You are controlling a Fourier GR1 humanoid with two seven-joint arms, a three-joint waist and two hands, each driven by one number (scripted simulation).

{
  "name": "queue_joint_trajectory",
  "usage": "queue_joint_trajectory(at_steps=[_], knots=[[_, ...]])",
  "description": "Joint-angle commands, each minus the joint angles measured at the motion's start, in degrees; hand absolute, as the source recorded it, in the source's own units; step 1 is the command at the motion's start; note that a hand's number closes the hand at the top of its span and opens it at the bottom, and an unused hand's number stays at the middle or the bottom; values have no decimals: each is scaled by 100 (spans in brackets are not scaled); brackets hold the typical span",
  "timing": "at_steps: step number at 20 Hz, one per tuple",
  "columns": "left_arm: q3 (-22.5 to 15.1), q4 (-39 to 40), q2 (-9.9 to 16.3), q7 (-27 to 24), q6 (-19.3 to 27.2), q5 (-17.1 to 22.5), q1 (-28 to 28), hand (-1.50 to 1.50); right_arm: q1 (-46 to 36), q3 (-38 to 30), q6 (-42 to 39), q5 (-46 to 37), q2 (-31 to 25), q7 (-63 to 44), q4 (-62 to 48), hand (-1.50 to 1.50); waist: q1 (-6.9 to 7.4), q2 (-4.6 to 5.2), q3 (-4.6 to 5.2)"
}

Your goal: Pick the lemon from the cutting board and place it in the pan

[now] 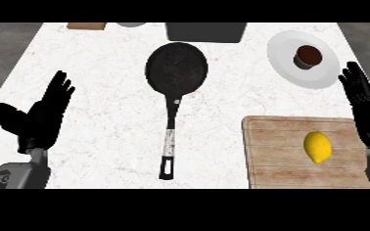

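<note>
While on wooden board [289,147], oval lemon [317,147]

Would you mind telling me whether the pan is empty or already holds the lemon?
Empty. The pan shows only its bare dark base, while the lemon lies on the cutting board.

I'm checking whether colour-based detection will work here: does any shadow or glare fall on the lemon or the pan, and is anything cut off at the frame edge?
Head view: lighting is flat and even, with no glare on the lemon or the dark pan; no distinct cast shadows show; the right hand and the cutting board are clipped by the right edge; the left hand is clipped by the left edge.
</note>
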State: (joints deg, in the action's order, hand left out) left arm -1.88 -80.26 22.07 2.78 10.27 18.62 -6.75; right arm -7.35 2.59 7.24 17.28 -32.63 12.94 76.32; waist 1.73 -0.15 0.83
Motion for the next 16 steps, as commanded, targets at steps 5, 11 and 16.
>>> queue_joint_trajectory(at_steps=[5, 11, 16], knots=[[84, 618, 853, 604, 383, -939, -90, 0, -623, 73, -946, 650, 206, -219, 598, -150, -199, 29, -90], [38, 586, 852, 708, 387, -911, 454, 0, 98, -1344, 1534, 380, 644, 24, 66, 150, -567, -53, -125], [-178, 609, 654, 919, 331, -1238, 63, 0, 1632, -1147, 1256, -65, 832, 1023, 1509, -150, -279, -1, -83]])
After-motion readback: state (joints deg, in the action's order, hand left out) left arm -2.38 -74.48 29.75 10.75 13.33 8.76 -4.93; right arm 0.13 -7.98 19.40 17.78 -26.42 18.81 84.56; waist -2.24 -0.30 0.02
